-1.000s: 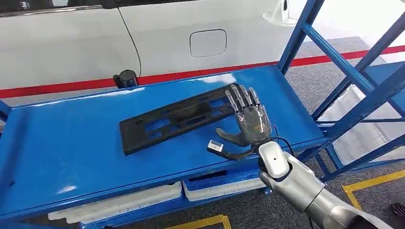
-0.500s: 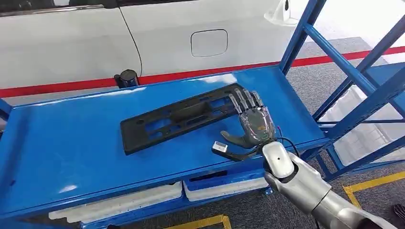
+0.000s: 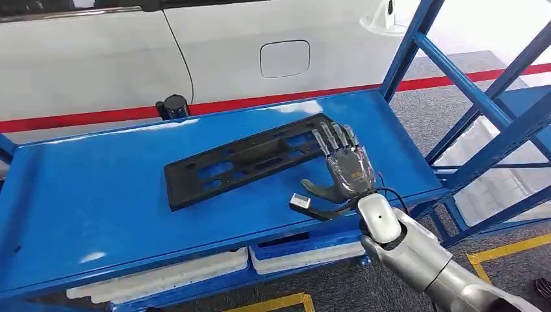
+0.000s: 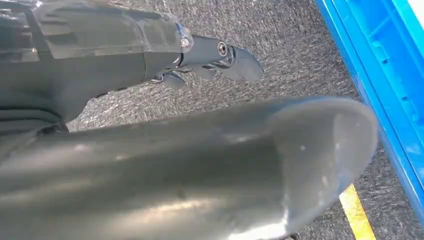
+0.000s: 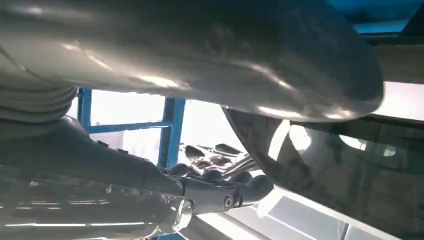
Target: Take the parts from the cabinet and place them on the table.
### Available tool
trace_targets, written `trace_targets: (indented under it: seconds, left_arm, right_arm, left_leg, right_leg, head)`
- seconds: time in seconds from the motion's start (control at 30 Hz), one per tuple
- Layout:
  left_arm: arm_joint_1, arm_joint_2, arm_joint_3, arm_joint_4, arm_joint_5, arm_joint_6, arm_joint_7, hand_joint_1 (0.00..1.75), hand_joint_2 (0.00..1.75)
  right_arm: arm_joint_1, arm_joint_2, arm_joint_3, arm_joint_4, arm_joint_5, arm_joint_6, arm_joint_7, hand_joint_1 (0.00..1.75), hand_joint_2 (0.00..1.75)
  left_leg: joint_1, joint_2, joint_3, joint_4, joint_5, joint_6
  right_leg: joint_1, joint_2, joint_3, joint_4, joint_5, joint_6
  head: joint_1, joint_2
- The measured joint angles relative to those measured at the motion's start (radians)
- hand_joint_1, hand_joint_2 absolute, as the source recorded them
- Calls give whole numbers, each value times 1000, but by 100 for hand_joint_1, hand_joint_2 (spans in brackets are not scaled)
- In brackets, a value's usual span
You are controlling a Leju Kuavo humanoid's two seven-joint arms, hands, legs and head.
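A long black slotted part [image 3: 240,161] lies flat on the blue table [image 3: 84,201], slanting from front left to back right. My right hand [image 3: 347,170] is spread flat at the part's right end, fingertips [image 3: 331,135] over its edge, thumb out to the side, gripping nothing. The right wrist view has the same hand [image 5: 215,192] seen from behind, with straight dark fingers. My left hand [image 4: 215,57] hangs over grey carpet beside a blue frame, holding nothing.
A white car [image 3: 195,52] stands close behind the table, with a black round object [image 3: 173,105] at the table's back edge. Blue rack beams [image 3: 481,97] rise at the right. White trays [image 3: 162,276] sit under the table. Yellow tape [image 3: 507,250] marks the floor.
My right hand has drawn back a little toward the table's near edge, leaving the part lying where it was. The view has shifted slightly.
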Motion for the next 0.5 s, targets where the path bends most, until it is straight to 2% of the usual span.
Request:
trace_targets:
  seconds: [0.5]
  left_arm:
    - [0,0,0,0,0,-4,-1,0,0]
  right_arm:
    - [8,-3,0,-6,0,2,0,0,0]
  left_leg:
    - [0,0,0,0,0,0]
  right_leg:
    - [0,0,0,0,0,0]
  head:
    - [0,0]
